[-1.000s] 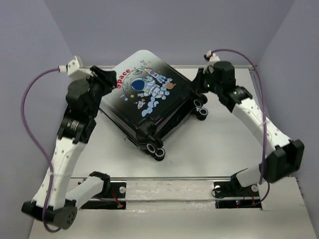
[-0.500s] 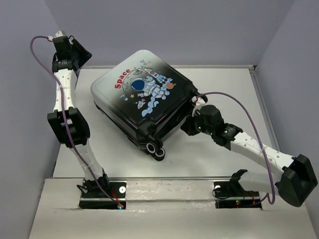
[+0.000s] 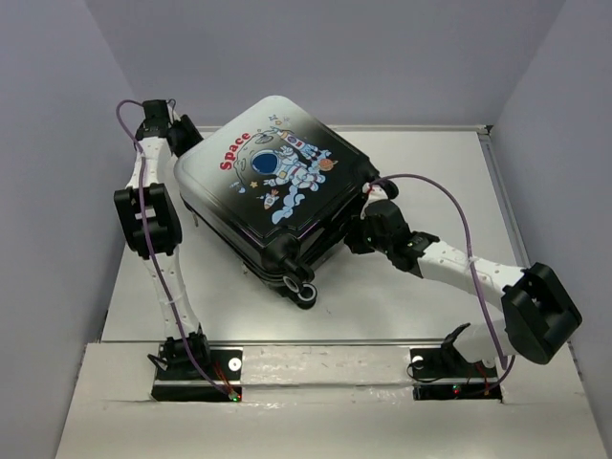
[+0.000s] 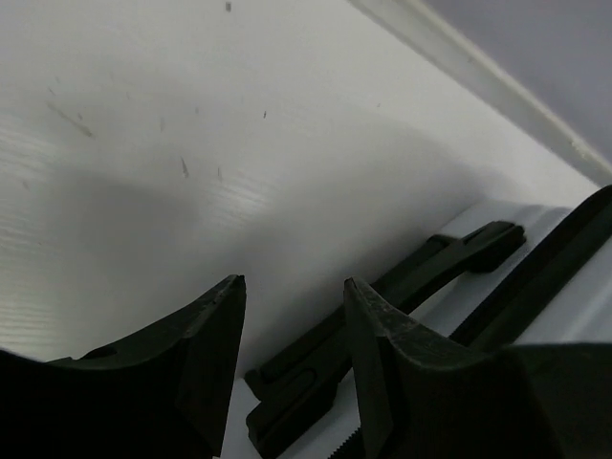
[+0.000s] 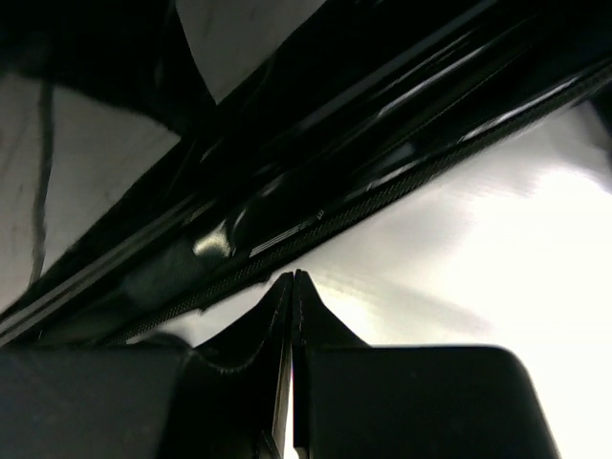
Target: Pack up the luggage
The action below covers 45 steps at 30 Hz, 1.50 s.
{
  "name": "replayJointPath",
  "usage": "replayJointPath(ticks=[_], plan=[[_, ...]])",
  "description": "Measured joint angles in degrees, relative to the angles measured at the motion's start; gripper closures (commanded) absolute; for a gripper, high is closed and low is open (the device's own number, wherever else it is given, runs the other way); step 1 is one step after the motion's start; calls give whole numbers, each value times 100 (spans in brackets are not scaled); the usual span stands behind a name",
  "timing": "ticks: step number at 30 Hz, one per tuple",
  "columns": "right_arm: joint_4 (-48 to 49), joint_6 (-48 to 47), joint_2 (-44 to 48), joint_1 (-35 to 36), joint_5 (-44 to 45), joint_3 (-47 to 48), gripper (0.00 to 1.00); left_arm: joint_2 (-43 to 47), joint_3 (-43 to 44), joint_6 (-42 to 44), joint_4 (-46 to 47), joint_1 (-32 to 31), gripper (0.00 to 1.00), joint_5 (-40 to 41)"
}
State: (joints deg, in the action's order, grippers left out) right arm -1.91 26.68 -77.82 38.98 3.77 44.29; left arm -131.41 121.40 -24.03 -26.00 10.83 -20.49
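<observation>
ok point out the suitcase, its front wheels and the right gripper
suitcase point(image 3: 287, 180), top view, astronaut print on the lid
wheels point(image 3: 306, 295), top view, nearest wheel pair
right gripper point(image 5: 292, 277), right wrist view, shut fingertips

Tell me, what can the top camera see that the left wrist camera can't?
Only the top camera shows the whole suitcase, its astronaut picture, its wheels and the right arm. Only the left wrist camera shows the left gripper up close, fingers apart with nothing between them, near a dark handle. Both show the white table and some of the suitcase.
</observation>
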Motion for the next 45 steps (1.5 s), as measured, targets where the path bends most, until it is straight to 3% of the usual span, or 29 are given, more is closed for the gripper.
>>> replayJointPath(ticks=[6, 11, 15, 19, 21, 22, 26, 27, 30, 34, 37, 38, 40, 42, 45], plan=[[57, 35, -361, -219, 225, 273, 93, 522, -1864, 20, 846, -249, 45, 195], [-131, -238, -896, -627, 190, 678, 93, 1893, -3849, -157, 1937, -59, 46, 302], [-529, -396, -1491, -988, -74, 1460, 93, 2949, -5281, -238, 2538, 24, 46, 603], [-1200, -452, -2594, -1451, -424, 3056, 92, 4435, -6883, -380, 2841, 55, 46, 822], [-1622, -686, -3394, -1657, -667, 4404, 81, 5466, -7724, -459, 2806, -55, 46, 903], [-1864, -761, -3766, -1746, -857, 5115, 61, 5989, -8061, -529, 2798, -146, 46, 935], [-2094, -699, -5073, -2070, -1676, 7573, 28, 7908, -9200, -885, 2374, -920, 45, 1139], [-2111, -625, -5431, -2175, -1893, 8367, 26, 8168, -9326, -968, 2269, -1069, 45, 1130], [-2420, -481, -5571, -2282, -2610, 9291, 23, 8905, -9569, -1305, 1829, -1593, 45, 782], [-2658, -603, -5005, -2159, -3001, 9036, 31, 9283, -9519, -1451, 1840, -1891, 45, 417], [-2634, -929, -3998, -2070, -3060, 7711, 59, 9300, -9383, -1482, 1860, -1928, 49, 302], [-2636, -1012, -3497, -2048, -3062, 7075, 78, 9265, -9342, -1480, 1875, -1947, 51, 293], [-2415, -1169, -2616, -2039, -3067, 5960, 93, 9204, -9296, -1447, 1902, -1978, 67, 284], [-2142, -1150, -1480, -2050, -3045, 4666, 93, 9167, -9278, -1384, 1912, -1993, 78, 260], [-1340, -1097, 356, -1965, -3025, 2649, 93, 9193, -9278, -1292, 1912, -2050, 85, 184]])
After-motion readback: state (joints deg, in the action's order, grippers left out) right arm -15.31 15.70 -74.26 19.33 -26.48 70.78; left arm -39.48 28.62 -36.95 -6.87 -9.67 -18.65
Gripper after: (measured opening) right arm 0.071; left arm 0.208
